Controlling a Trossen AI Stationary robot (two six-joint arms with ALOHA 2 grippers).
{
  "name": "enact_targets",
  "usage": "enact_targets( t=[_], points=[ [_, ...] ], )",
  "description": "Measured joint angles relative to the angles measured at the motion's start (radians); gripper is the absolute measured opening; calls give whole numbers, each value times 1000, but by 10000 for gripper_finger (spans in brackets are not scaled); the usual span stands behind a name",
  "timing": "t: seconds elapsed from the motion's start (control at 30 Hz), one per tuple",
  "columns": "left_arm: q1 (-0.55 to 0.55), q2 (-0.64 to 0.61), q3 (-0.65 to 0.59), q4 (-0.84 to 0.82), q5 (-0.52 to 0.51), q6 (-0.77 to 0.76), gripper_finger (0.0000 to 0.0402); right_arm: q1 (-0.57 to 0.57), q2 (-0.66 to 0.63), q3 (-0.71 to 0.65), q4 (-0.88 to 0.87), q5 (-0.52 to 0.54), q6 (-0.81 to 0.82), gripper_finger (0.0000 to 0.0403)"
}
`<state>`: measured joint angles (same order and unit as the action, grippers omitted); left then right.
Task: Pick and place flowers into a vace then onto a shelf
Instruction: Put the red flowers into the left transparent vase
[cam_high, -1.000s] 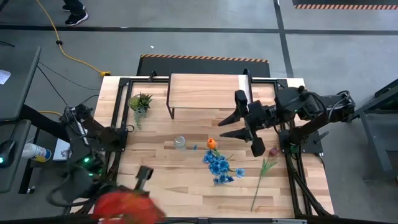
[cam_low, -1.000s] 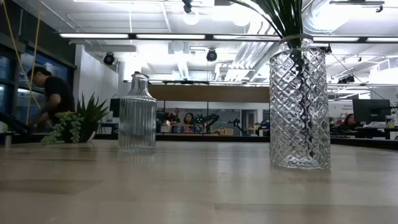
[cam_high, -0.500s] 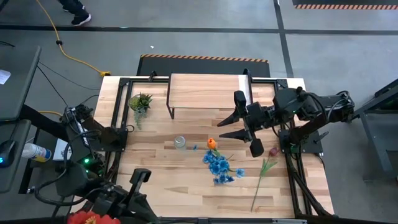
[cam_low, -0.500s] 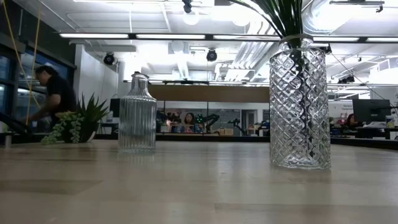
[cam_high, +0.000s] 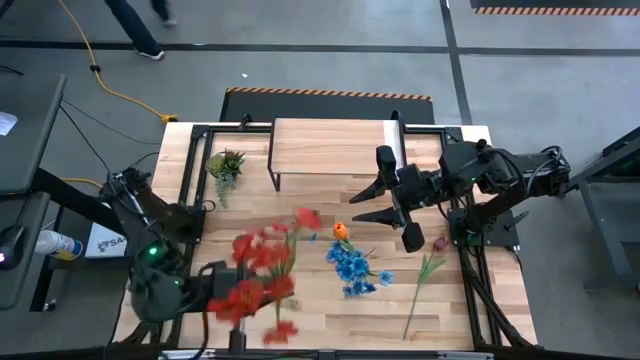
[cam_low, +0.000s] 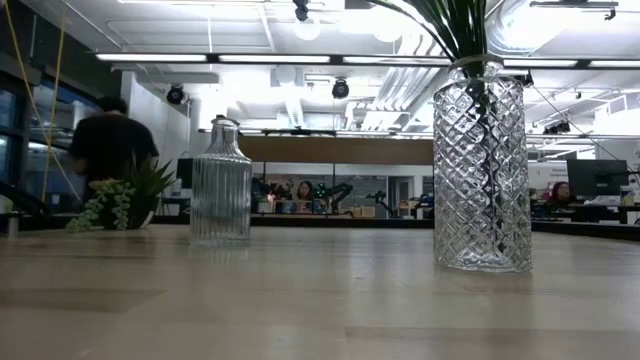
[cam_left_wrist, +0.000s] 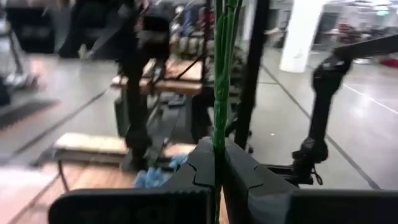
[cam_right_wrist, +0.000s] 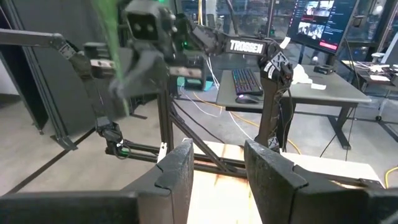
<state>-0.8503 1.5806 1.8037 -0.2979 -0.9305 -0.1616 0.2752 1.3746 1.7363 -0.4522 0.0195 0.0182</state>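
Two arms are at the table (cam_high: 300, 315). The left gripper (cam_left_wrist: 214, 163), at the lower left of the high view, is squeezed tight on the green stems of the red flowers (cam_high: 262, 275). The red blooms show as a blur across the lower middle of the table.

The right gripper (cam_high: 367, 200) hangs over the middle right of the table with its fingers (cam_right_wrist: 178, 163) partly open and holding nothing.

The blue flowers (cam_high: 352, 268) and the orange tulip (cam_high: 340, 230) lie on the table just right of the middle. The pink bud (cam_high: 439, 243) lies near the right edge. The shelf (cam_high: 330, 147) stands at the top middle. A small clear vase (cam_high: 290, 229) stands near the middle.
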Motion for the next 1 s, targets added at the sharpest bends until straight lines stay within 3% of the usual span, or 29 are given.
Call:
enact_targets(
  t=[0.23, 0.47, 0.8, 1.0],
  points=[
    [58, 16, 2, -193, -161, -244, 41, 0, 0, 0, -11, 0, 7, 134],
    [58, 20, -1, -362, -316, -386, 41, 0, 0, 0, -41, 0, 11, 134],
    [58, 23, -1, -614, -384, -607, 41, 0, 0, 0, -45, 0, 9, 134],
    [58, 29, 0, -863, -459, -866, 41, 0, 0, 0, -45, 0, 8, 134]
  ],
)
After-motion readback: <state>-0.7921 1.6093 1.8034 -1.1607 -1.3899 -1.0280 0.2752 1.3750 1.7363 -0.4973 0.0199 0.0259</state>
